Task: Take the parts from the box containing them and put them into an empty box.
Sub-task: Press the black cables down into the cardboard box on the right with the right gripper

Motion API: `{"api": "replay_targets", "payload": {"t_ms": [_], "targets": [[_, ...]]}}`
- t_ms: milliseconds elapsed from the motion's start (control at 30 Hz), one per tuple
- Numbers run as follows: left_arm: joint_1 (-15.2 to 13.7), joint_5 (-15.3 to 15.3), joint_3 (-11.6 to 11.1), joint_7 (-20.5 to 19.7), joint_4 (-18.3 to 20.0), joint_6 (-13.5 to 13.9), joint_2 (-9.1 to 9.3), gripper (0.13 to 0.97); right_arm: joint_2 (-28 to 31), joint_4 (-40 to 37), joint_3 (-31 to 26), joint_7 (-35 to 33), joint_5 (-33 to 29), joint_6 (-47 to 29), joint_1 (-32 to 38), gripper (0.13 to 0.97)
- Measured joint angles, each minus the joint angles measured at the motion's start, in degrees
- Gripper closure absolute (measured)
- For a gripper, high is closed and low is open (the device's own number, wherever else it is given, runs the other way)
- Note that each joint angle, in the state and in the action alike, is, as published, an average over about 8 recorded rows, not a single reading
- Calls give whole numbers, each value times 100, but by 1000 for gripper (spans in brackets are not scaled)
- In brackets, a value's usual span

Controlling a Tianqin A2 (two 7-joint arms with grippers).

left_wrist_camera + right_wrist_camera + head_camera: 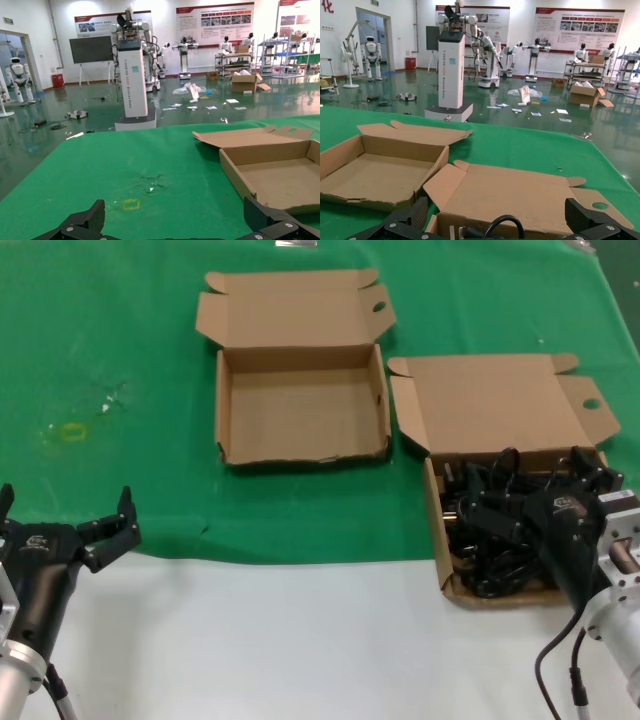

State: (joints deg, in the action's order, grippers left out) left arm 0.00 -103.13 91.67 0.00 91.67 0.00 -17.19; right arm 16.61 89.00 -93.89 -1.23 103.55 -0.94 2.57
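The right gripper point(545, 485), fingers spread, hovers over tangled black parts point(490, 540) in the right-hand cardboard box point(437, 510); they look light, snaggy, best pinched by one protruding loop, while the open left gripper point(65, 515) waits.

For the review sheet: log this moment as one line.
right gripper: open, over parts in full box | left gripper: open, idle at table's near edge | empty box: nothing inside

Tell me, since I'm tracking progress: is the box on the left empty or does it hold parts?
Empty. The left box shows bare cardboard floor; the black parts all lie in the right box.
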Motion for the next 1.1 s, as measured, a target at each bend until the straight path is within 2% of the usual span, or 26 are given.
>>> {"api": "replay_targets", "payload": {"t_ms": [967,1100], "targets": [[0,0,0,0,0,0,0,137,0,0,0,0,0,0,0,129],[0,0,0,0,0,0,0,169,15,4,-14,3,6,12,1,129]]}}
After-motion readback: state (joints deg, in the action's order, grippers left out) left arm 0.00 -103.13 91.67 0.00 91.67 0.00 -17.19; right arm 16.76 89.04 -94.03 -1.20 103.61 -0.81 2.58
